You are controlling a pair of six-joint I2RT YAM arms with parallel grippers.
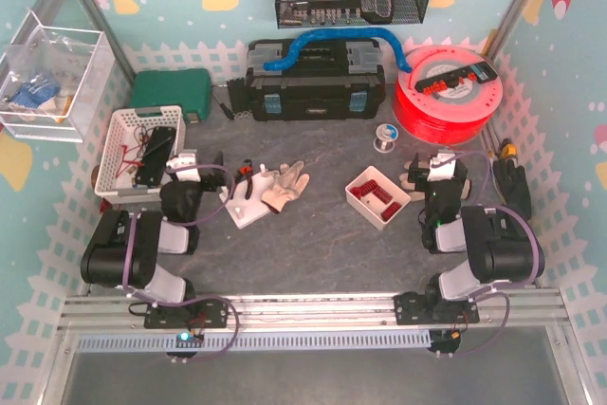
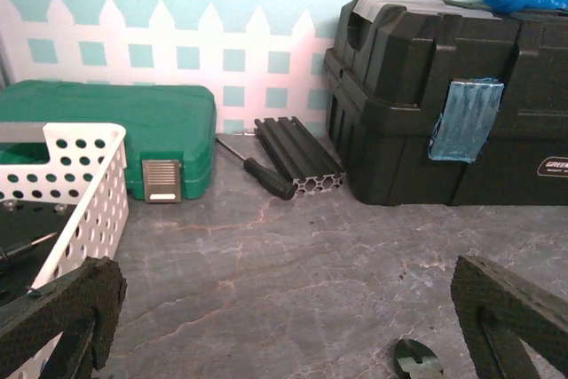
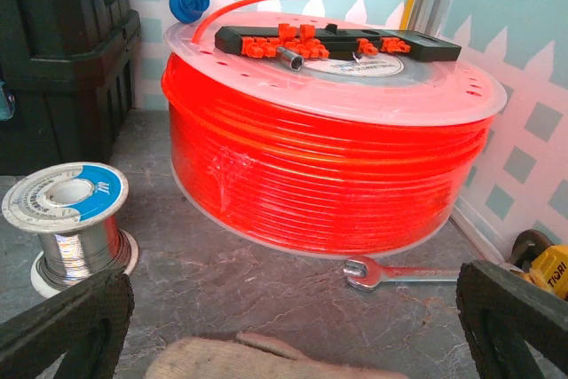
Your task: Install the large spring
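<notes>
Both arms sit folded at the near edge of the grey surface (image 1: pixel 322 244). The left claw (image 1: pixel 185 166) is released, its black pads (image 2: pixel 67 308) spread wide with nothing between them, and the right claw (image 1: pixel 438 170) is the same, fingers (image 3: pixel 515 308) fully parted and empty. Just to the right of the left claw lies a white block (image 1: pixel 248 208), with a beige work glove (image 1: pixel 285 187) touching its far side. Near the middle, a white tray (image 1: pixel 358 180) holds red parts. As for the large spring, it seems to be among them. Further out, a white perforated basket (image 1: pixel 112 144) sits on the left, while a small reel of silver wire (image 3: pixel 71 219) and a wrench (image 3: pixel 390 271) lie on the right. At the back stand a green case (image 2: pixel 106 130), a screwdriver (image 2: pixel 262 166) beside a black extrusion (image 2: pixel 297 159), a black toolbox (image 1: pixel 313 82) carrying a blue hose (image 1: pixel 332 45), and a big orange tubing spool (image 3: pixel 328 166).
</notes>
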